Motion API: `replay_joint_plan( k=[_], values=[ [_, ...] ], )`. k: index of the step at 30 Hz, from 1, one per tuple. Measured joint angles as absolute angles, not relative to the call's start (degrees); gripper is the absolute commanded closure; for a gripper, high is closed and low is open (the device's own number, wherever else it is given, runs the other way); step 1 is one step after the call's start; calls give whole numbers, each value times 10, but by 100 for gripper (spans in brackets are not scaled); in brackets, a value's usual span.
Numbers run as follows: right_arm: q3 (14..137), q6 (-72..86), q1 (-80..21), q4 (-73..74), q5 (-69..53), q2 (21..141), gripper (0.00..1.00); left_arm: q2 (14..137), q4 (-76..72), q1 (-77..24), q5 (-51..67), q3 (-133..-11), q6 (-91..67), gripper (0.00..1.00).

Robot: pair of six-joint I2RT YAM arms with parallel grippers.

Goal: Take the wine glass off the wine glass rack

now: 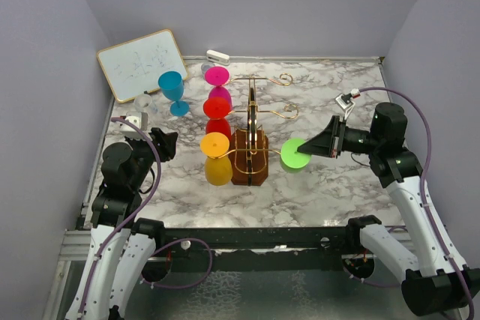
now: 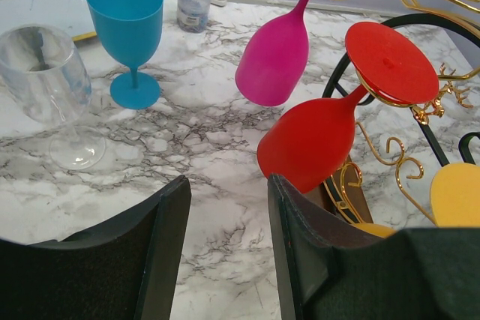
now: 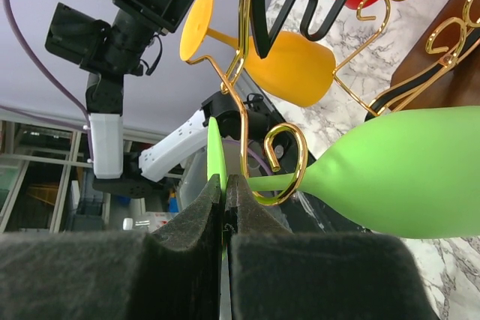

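Right gripper (image 3: 224, 189) tight on the foot of the lime-green wine glass (image 3: 405, 177) on the gold rack (image 1: 250, 162); left gripper (image 2: 229, 185) spread.

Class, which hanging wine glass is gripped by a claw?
The green wine glass: the right claw pinches its foot; pink, red and orange hang untouched.

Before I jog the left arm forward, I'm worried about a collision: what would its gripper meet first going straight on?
Probably the red wine glass hanging on the wine glass rack, slightly right of where the open left gripper points; depth is unclear.
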State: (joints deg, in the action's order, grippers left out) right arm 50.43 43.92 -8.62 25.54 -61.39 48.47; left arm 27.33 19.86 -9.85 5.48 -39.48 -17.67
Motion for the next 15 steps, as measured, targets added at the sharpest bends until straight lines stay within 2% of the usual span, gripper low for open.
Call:
replay_joint_plan(
  k=[15],
  values=[
    [506,466,-119,213,-613,500,99,273,199,-98,55,-394,-177,52]
  ],
)
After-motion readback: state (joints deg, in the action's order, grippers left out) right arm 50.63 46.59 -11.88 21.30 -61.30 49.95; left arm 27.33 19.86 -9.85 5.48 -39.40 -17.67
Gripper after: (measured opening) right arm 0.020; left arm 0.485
